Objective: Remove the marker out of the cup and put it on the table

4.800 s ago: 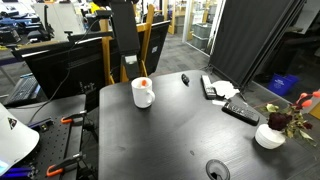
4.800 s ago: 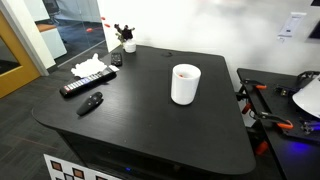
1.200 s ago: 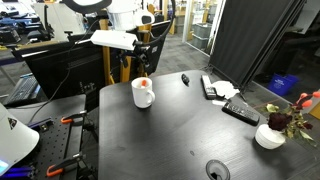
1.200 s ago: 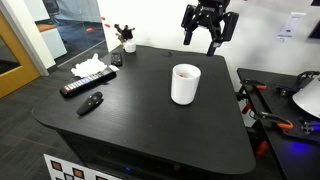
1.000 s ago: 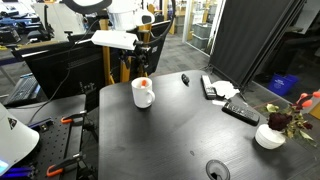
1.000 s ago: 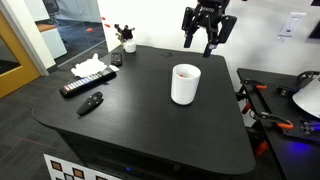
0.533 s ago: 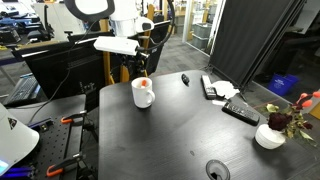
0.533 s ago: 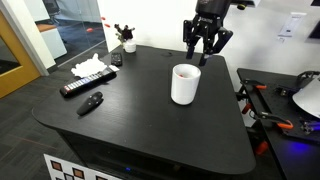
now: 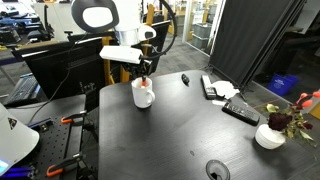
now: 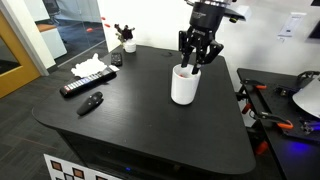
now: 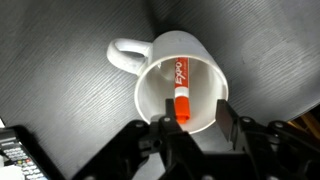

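The white cup (image 9: 143,95) (image 10: 185,86) stands on the dark table (image 9: 180,130) (image 10: 130,110), near its edge. In the wrist view I look straight down into the cup (image 11: 150,90), handle to the upper left. The red-orange marker (image 11: 180,92) leans inside it, and its tip also shows as an orange spot, the marker (image 9: 144,82), in an exterior view. My gripper (image 11: 197,113) (image 9: 146,74) (image 10: 194,64) hangs just over the rim. Its jaws are partly narrowed and still apart; the marker's top end lies beside one finger (image 11: 166,112), unclamped.
A black remote (image 9: 240,111) (image 10: 88,83), white papers (image 9: 222,89) (image 10: 88,68), a small black object (image 9: 184,79) (image 10: 91,103) and a flowered bowl (image 9: 270,136) (image 10: 129,45) lie across the table. A round grommet (image 9: 217,171) sits near one edge.
The gripper has come down from well above the table to the cup's rim, and its jaws have narrowed around the marker's top end.
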Motion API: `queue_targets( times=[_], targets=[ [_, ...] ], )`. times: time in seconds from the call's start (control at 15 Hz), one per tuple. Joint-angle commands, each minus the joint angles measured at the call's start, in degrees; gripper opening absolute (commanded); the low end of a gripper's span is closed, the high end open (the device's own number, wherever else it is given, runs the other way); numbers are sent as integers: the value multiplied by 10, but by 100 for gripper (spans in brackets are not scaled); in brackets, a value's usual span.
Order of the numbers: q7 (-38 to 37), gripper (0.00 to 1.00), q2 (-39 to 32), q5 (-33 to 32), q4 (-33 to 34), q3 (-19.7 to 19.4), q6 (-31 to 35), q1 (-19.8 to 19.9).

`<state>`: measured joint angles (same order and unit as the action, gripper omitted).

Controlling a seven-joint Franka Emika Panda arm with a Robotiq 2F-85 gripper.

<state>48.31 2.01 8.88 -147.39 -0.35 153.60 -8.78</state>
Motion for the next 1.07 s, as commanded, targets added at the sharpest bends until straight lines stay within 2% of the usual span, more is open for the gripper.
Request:
queue_targets(
  times=[0.0, 0.53, 1.0],
  targets=[
    [13, 48, -21, 3, 11, 12, 18, 16],
    [19, 45, -47, 9, 23, 24, 28, 28],
    [48, 43, -74, 40, 33, 44, 54, 46]
  ],
)
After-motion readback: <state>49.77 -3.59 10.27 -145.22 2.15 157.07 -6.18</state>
